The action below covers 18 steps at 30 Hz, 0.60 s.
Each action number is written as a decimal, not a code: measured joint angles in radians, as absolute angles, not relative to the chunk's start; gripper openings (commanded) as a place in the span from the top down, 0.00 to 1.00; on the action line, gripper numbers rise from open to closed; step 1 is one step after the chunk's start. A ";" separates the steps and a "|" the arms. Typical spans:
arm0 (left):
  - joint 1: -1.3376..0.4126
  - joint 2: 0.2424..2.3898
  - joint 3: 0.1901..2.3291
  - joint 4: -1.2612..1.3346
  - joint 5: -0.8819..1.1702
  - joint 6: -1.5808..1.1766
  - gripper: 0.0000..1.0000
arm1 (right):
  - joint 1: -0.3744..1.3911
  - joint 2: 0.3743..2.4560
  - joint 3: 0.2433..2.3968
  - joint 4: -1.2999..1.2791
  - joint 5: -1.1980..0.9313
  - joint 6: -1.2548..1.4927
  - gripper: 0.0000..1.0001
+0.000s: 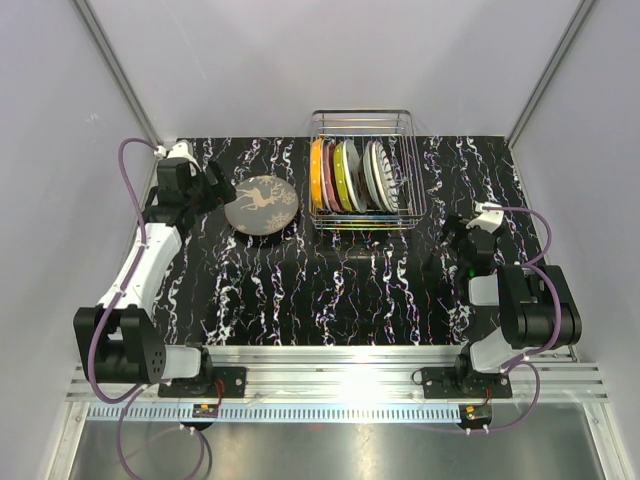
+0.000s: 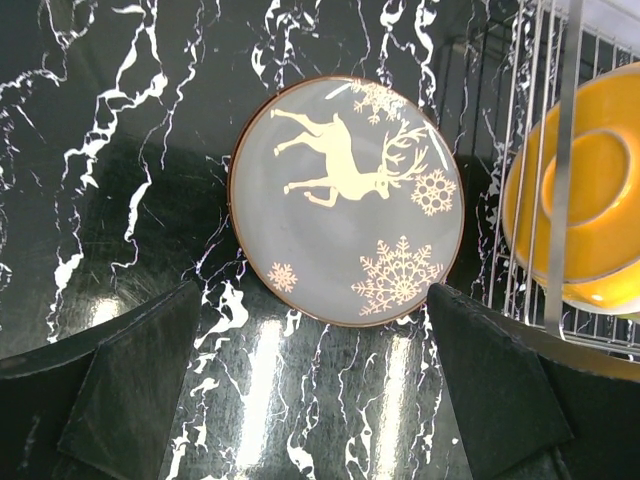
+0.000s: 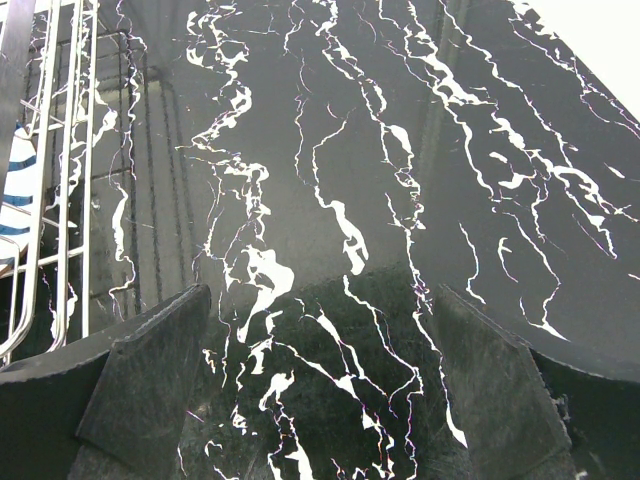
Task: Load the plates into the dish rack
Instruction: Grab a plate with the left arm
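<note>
A grey-brown plate with a deer and snowflakes [image 1: 261, 204] lies flat on the black marbled table, left of the wire dish rack [image 1: 414, 165]. Several plates stand upright in the rack, the orange one [image 1: 317, 175] leftmost. My left gripper [image 1: 217, 187] is open and empty just left of the deer plate. In the left wrist view the deer plate [image 2: 346, 198] lies just beyond the open gripper [image 2: 315, 345], with the rack [image 2: 532, 120] and orange plate [image 2: 585, 190] at right. My right gripper [image 1: 452, 235] is open and empty, right of the rack; its wrist view shows the gripper [image 3: 320, 370] over bare table.
Grey enclosure walls surround the table on three sides. In the right wrist view the rack's wire side [image 3: 62, 190] stands at the left with a white blue-striped plate [image 3: 14, 200] behind it. Purple cables loop off both arms.
</note>
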State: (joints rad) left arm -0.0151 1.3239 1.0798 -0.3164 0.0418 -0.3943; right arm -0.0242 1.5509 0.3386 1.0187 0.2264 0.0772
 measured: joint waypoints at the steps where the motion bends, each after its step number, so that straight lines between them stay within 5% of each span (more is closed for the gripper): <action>1: -0.015 1.329 1.080 -0.317 0.044 -0.394 0.01 | -0.024 1.551 0.339 1.018 0.226 0.077 0.00; 7: -0.015 1.363 1.080 -0.317 0.057 -0.395 0.01 | -0.024 1.510 0.340 0.961 0.249 0.078 0.00; 18: -0.015 1.443 1.081 -0.312 0.084 -0.417 0.01 | -0.024 0.991 0.548 0.479 0.265 0.173 0.06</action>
